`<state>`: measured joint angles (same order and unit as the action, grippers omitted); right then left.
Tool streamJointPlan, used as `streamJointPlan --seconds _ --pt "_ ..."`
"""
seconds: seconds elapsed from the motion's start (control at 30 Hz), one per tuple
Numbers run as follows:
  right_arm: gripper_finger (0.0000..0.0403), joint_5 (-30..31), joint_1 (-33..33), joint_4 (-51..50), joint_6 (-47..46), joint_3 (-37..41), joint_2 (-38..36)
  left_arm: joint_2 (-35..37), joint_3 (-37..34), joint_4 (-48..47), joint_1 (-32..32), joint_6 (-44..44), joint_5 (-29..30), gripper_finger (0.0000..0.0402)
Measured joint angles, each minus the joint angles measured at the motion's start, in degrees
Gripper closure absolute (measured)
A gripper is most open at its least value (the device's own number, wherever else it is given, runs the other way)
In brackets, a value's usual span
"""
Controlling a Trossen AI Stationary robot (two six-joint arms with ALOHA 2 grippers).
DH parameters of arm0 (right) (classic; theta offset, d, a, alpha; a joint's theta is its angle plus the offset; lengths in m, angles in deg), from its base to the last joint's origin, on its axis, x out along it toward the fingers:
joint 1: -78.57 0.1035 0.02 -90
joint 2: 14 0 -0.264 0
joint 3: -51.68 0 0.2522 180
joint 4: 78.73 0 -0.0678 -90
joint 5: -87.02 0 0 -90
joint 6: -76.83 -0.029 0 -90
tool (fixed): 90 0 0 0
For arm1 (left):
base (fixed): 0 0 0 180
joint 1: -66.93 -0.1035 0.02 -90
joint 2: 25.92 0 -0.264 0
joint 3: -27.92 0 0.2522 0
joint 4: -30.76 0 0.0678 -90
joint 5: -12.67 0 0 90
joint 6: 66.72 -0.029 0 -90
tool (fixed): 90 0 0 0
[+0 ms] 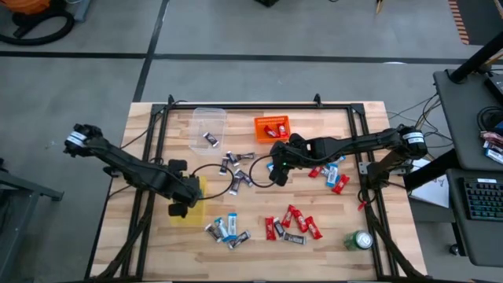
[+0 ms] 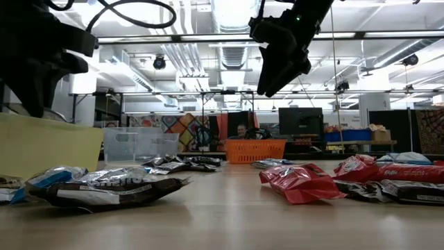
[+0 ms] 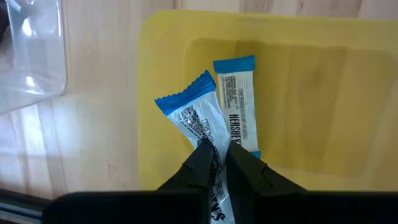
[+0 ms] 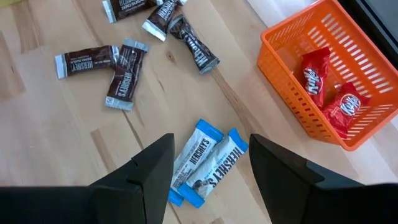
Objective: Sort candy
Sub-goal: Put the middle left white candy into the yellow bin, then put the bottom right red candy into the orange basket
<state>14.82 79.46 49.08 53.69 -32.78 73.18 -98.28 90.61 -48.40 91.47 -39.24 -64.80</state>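
My left gripper (image 3: 216, 158) (image 1: 179, 208) hangs over the yellow bin (image 3: 311, 93) (image 1: 198, 191), shut on a blue-and-white candy bar (image 3: 193, 115). A second blue-and-white bar (image 3: 239, 99) lies flat on the bin's floor. My right gripper (image 4: 211, 142) (image 1: 277, 174) stands open above two blue-and-white bars (image 4: 208, 162) lying side by side on the table. It touches nothing. Dark brown bars (image 4: 118, 68) (image 1: 236, 165) lie scattered at mid-table. My left gripper pinches the blue-and-white bar between its two fingers, partway along the bar's length (image 3: 214, 149). The fingers point down from above. The bar's blue crimped end (image 3: 185, 99) sticks out beyond the fingertips over the bin. I cannot tell whether that end touches the bin floor.
The orange bin (image 4: 298, 25) (image 1: 272, 119) holds red candy (image 4: 317, 71). The clear bin (image 1: 208, 118) holds one dark bar. Red bars (image 1: 295, 220) and blue-and-white bars (image 1: 224, 228) lie near the front edge, and more lie to the right (image 1: 330, 173). A green can (image 1: 359, 240) stands front right.
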Motion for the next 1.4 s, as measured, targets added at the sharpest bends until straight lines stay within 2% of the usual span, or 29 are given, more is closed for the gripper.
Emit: streamJointPlan --seconds 0.43,0.63,0.7,0.93,1.2,1.4 --pt "0.0204 0.0 0.0 0.0 0.0 0.0 0.0 0.0 0.0 0.0 0.0 0.4 0.0 0.0311" --pt "0.0204 -0.5 0.0 -0.1 0.0 0.0 0.0 0.0 0.0 0.5 0.0 0.6 0.0 0.0302" --pt "0.0204 -2.6 0.0 -0.3 -0.3 0.0 0.0 0.0 0.0 1.8 0.0 0.6 0.0 0.0305" --pt "0.0204 -12.0 2.2 -1.4 -5.3 0.4 0.0 0.0 0.0 16.0 0.0 -4.8 0.0 0.0322" --pt "0.0204 -9.9 4.9 -14.8 -21.9 0.8 0.0 0.0 -2.3 39.1 0.0 -18.4 0.5 0.0325" --pt "0.0204 -9.0 6.0 -27.1 -28.5 2.8 0.0 0.0 -4.2 45.8 0.0 -21.3 1.6 0.0325"
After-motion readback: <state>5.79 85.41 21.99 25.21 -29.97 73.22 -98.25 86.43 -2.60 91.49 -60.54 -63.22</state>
